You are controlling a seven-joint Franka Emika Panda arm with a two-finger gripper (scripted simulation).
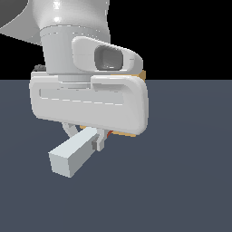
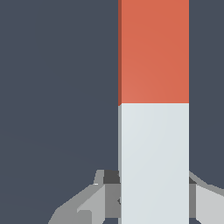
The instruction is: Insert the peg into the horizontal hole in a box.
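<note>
The white two-finger gripper is clamped on the long square peg, grey-white at one end, orange-red at the other. The tan cube box sits mostly hidden behind the arm; insertion appears outstanding.

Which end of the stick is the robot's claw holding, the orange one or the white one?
The white one. The gripper clamps the peg on its pale grey-white half; the orange-red half sticks out free beyond the fingers.
</note>
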